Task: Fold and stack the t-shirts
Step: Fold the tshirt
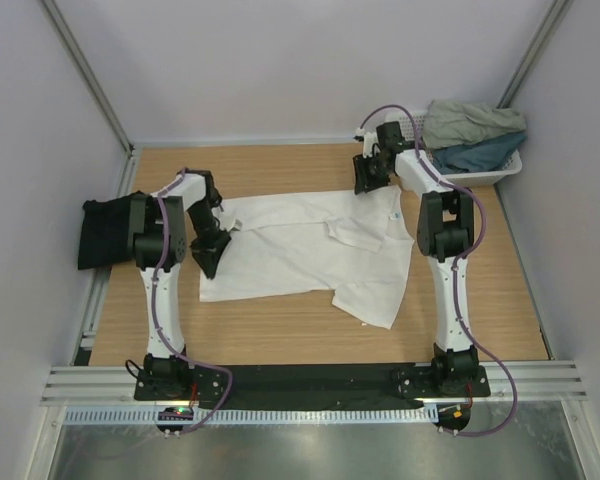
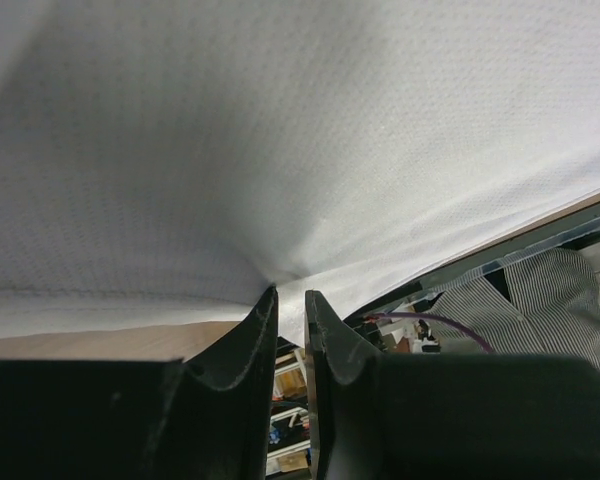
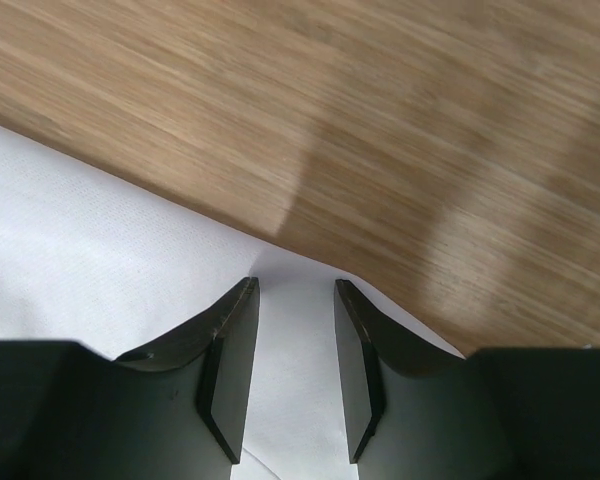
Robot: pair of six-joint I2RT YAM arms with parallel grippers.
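The white t-shirt (image 1: 300,250) lies spread on the wooden table, with one sleeve hanging toward the front. My left gripper (image 1: 218,235) is at the shirt's left edge. In the left wrist view the gripper (image 2: 290,296) is shut on a pinch of the white cloth (image 2: 280,150), which fills that view. My right gripper (image 1: 368,180) is at the shirt's far right edge. In the right wrist view it (image 3: 295,288) is open, with white cloth (image 3: 80,230) lying between the fingers. The black t-shirt (image 1: 105,232) lies folded at the left.
A white lattice basket (image 1: 500,172) at the far right corner holds the grey-green shirt (image 1: 470,120) and the teal shirt (image 1: 480,155). Grey walls close in the table on three sides. A metal rail (image 1: 310,385) runs along the near edge.
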